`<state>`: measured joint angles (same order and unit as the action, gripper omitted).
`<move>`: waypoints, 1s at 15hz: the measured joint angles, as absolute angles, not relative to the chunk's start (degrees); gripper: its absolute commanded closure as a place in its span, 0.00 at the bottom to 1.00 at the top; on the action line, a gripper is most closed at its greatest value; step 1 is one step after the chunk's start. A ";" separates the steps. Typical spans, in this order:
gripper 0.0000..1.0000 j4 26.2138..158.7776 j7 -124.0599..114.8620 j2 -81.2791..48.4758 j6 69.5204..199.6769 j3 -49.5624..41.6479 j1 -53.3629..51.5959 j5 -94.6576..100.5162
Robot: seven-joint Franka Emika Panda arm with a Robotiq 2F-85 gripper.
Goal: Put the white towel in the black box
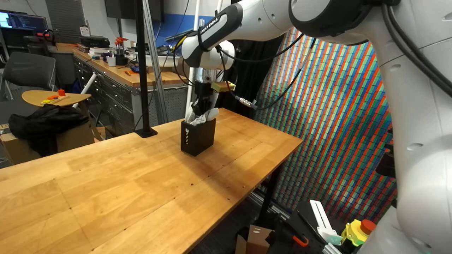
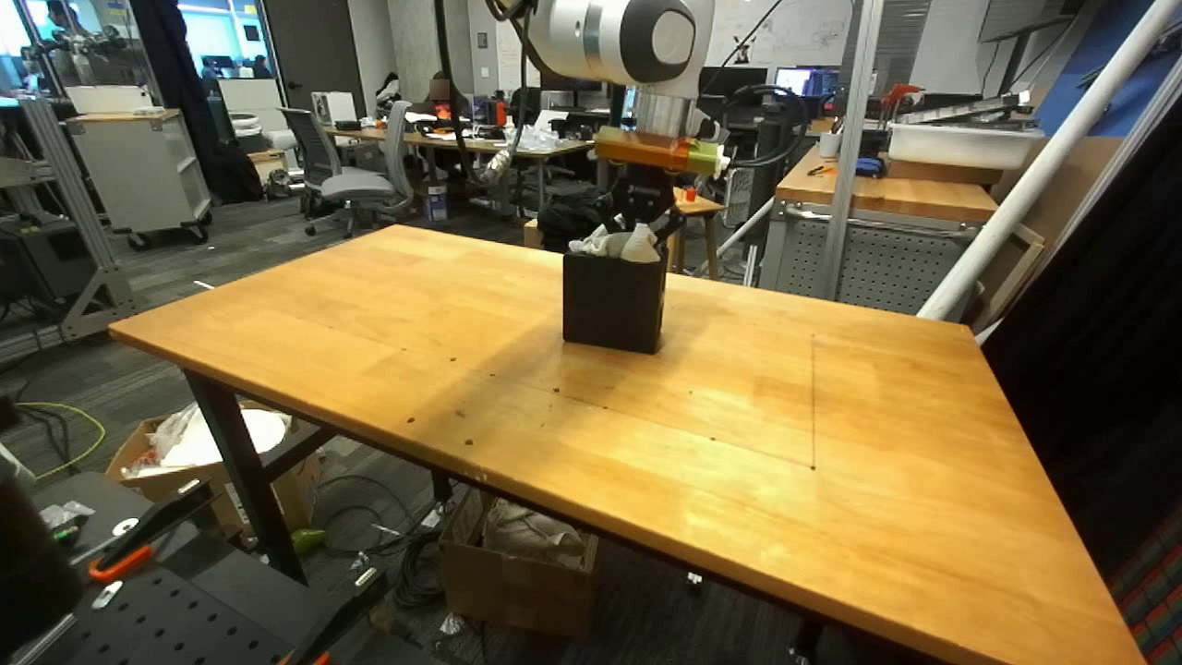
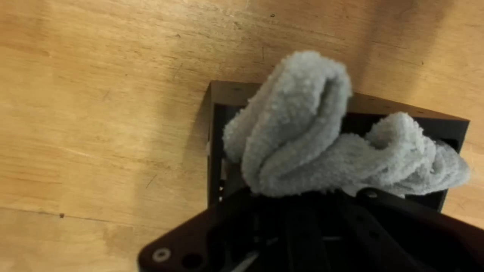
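Wrist view, fuzzy, looped white towel (image 3: 291,151), bunched in mouth of rectangular black box (image 3: 232,92), wood-grained tabletop (image 3: 94,113), gripper (image 3: 308,198), grip not discernible.

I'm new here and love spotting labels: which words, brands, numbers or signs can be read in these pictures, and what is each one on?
"ANKA EMIKA", on the robot arm; a black strap seems to hide its start.
A white "9"-like mark with dots, on the black box; I cannot tell whether it is writing.
Too small or blurred to read: the dark computer screen, paper sign and whiteboard.
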<state>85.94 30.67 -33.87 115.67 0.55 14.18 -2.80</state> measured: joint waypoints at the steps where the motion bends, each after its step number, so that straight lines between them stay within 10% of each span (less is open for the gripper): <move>1: 1.00 86.01 30.66 -32.81 115.67 0.41 14.18 -2.40; 15: 1.00 95.60 29.47 -20.04 117.08 -3.10 14.17 -0.12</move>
<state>95.60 29.47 -20.04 117.08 -3.10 14.17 -0.12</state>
